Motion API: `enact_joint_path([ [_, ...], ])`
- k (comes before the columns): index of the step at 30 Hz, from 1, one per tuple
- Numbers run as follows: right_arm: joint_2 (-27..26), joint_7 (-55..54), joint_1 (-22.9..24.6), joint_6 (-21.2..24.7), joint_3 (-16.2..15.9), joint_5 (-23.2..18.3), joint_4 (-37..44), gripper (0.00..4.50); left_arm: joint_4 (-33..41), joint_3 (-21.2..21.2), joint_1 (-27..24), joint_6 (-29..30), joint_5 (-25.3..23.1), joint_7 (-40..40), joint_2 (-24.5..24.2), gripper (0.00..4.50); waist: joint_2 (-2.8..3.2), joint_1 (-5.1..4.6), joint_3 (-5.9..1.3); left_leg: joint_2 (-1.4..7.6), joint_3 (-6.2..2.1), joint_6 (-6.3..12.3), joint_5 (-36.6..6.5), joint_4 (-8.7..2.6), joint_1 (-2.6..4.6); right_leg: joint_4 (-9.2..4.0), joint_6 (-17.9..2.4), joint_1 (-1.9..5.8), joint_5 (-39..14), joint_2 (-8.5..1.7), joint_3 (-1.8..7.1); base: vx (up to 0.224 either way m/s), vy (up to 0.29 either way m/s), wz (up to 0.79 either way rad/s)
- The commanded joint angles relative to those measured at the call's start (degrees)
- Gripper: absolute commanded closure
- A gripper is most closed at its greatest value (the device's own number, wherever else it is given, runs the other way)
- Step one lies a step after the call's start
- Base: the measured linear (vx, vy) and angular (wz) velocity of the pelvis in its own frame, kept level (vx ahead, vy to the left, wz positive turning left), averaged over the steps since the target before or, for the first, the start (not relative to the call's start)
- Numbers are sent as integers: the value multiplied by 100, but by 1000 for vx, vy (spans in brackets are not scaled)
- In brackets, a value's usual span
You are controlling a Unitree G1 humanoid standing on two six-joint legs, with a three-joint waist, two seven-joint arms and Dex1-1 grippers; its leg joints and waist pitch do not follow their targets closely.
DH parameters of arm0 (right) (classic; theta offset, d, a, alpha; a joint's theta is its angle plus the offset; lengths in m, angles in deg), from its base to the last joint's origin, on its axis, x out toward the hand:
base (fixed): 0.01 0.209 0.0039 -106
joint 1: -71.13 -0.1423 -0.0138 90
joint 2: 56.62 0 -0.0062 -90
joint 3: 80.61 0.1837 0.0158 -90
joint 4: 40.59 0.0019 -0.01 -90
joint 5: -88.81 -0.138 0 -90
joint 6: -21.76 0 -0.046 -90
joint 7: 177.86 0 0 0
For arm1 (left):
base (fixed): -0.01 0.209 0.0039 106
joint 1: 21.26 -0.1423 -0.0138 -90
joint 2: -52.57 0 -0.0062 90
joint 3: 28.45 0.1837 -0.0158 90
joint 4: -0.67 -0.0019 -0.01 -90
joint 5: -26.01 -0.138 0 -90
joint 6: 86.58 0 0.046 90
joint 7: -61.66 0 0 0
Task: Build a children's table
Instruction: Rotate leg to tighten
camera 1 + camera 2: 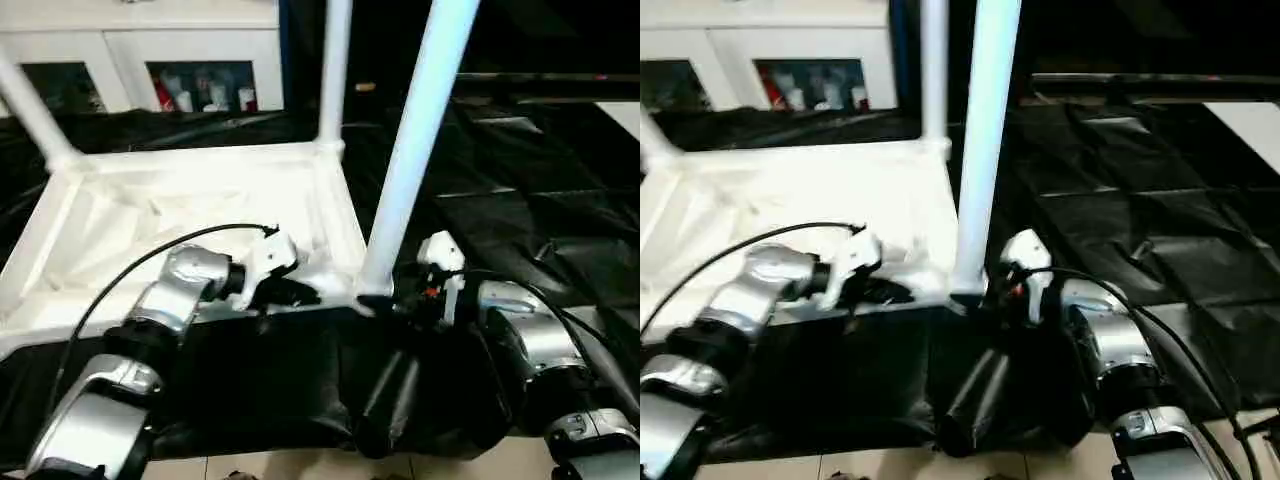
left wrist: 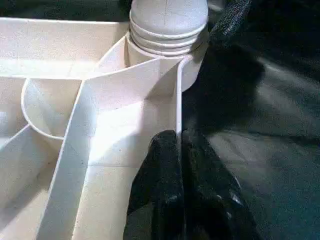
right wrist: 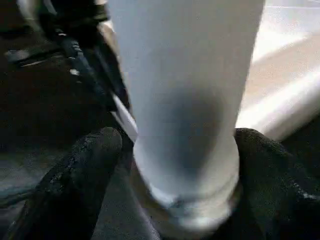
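Tabletop (image 1: 150, 215) upside down, centre-left of frame. My left gripper (image 2: 177, 150) pinched on its rim wall. Right gripper (image 3: 170, 165): 2 fingers spread around near leg (image 1: 410, 160), whether touching unclear.

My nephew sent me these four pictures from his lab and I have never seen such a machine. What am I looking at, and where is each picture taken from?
This is a humanoid robot with two silver arms, each ending in a gripper with two black fingers. The two wide pictures come from cameras in its head, looking down over its forearms. The two close-ups come from cameras on its wrists, looking along the fingers.

On a black sheet lies a white plastic children's table, upside down, its ribbed underside facing up. Three legs stand in corner sockets.

The left gripper is shut, pinching the thin rim of the tabletop; its fingers show in the left wrist picture. The right gripper sits at the base of the nearest leg, one finger on each side. Whether it squeezes the leg, I cannot tell.
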Motion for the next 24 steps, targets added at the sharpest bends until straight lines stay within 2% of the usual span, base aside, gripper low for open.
enact_joint_path([
  [1,4,376,2,74,-168,-93,172,66,21,116,-140,83,46,-284,-59,450,-67,47,-335,224,-41,723,-728,-311,66,-258,-1791,274,-26,-287,167,0,0,0],
  [2,28,433,1,82,-171,-106,182,66,44,105,-142,116,61,-336,-101,450,-56,60,-329,231,-41,666,-814,-321,78,-271,-1769,264,-175,-288,170,0,0,0],
  [3,53,548,5,113,-180,-121,195,66,38,78,-133,80,52,-378,-156,450,-93,69,-324,240,-39,597,-887,-333,91,-283,-1750,259,-293,-286,172,0,0,0],
  [5,60,616,7,129,-186,-134,197,81,44,71,-134,75,65,-402,-184,450,-74,94,-318,242,-41,516,-902,-339,98,-279,-1725,256,-369,-296,183,0,0,0],
  [7,42,693,2,135,-199,-141,160,91,73,75,-144,79,88,-407,-195,450,-93,107,-315,239,-43,451,-878,-340,101,-272,-1699,260,-382,-303,188,0,0,0],
  [9,21,688,-4,116,-209,-131,127,103,71,77,-150,64,84,-377,-169,450,-101,116,-322,230,-35,458,-805,-326,106,-259,-1711,261,-269,-297,192,0,0,0],
  [10,19,691,-5,120,-213,-137,127,115,73,78,-150,63,86,-368,-154,450,-69,119,-331,227,-36,461,-777,-320,106,-251,-1722,266,-217,-299,194,0,0,0],
  [12,14,691,4,127,-219,-143,138,132,97,88,-162,75,87,-366,-138,450,-93,123,-334,220,-35,499,-686,-310,91,-241,-1735,280,-89,-301,190,0,0,0],
  [14,-5,687,52,155,-229,-158,199,136,127,97,-180,93,95,-368,-102,450,-70,121,-335,218,-33,504,-687,-306,98,-244,-1739,277,-78,-293,189,0,0,0],
  [16,-32,659,112,147,-224,-145,251,161,128,90,-185,82,100,-341,-67,450,-82,125,-335,218,-34,509,-695,-304,96,-241,-1743,279,-81,-293,189,0,0,0],
  [17,-37,652,120,143,-223,-141,256,169,126,88,-186,78,101,-335,-63,450,-59,126,-333,216,-37,501,-714,-304,94,-242,-1741,279,-102,-296,190,0,0,0],
  [18,-55,557,145,122,-215,-107,247,173,114,68,-181,73,111,-281,-34,450,-67,120,-333,216,-37,472,-758,-306,95,-251,-1735,283,-139,-292,190,0,0,0],
  [19,-113,262,197,-22,-200,17,193,177,19,8,-127,53,72,32,67,450,-37,121,-331,220,-44,439,-786,-308,99,-250,-1734,276,-168,-296,190,0,0,0],
  [22,-219,-294,207,-94,-178,237,43,186,-142,-42,-41,3,-26,486,213,450,-51,96,-294,215,-44,305,-1126,-342,115,-317,-1656,255,-628,-287,195,0,0,0],
  [24,-389,-835,242,-170,-162,411,-82,187,-321,-76,61,-13,-122,983,426,450,-82,68,-244,213,-70,86,-1593,-395,139,-408,-1433,222,-1471,-312,212,0,0,0],
])
